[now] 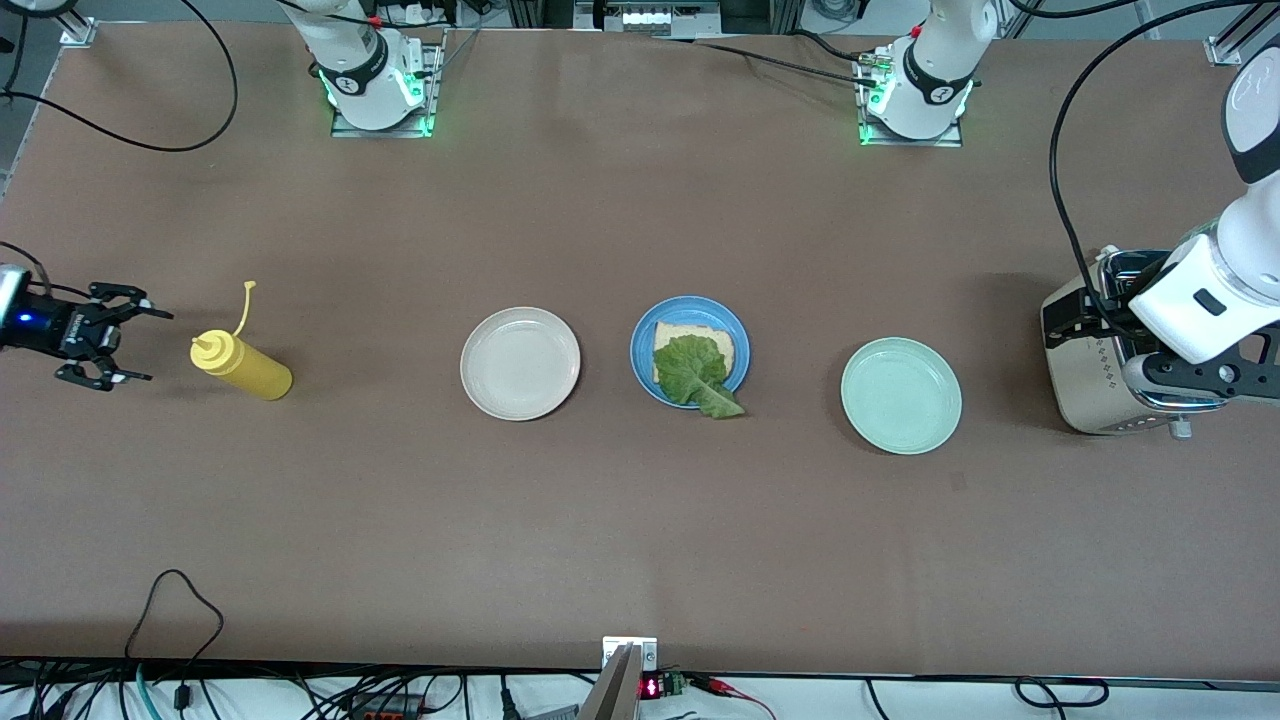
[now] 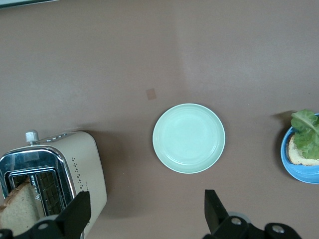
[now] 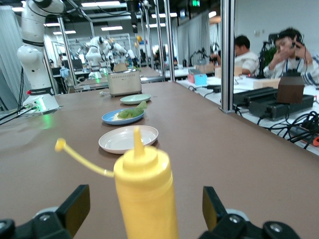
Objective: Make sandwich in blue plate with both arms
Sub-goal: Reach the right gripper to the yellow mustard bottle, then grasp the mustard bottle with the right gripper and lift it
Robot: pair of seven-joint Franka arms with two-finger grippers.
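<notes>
The blue plate holds one bread slice with a green lettuce leaf on top; the leaf's tip hangs over the rim. The plate also shows in the left wrist view. A second bread slice stands in a slot of the toaster. My left gripper is open and empty, up over the table beside the toaster. My right gripper is open at the right arm's end of the table, pointing at a yellow squeeze bottle just ahead of its fingertips, not touching it.
A pale pinkish-white plate and a mint-green plate flank the blue plate, both empty. The toaster stands at the left arm's end. The yellow bottle fills the right wrist view between the fingers.
</notes>
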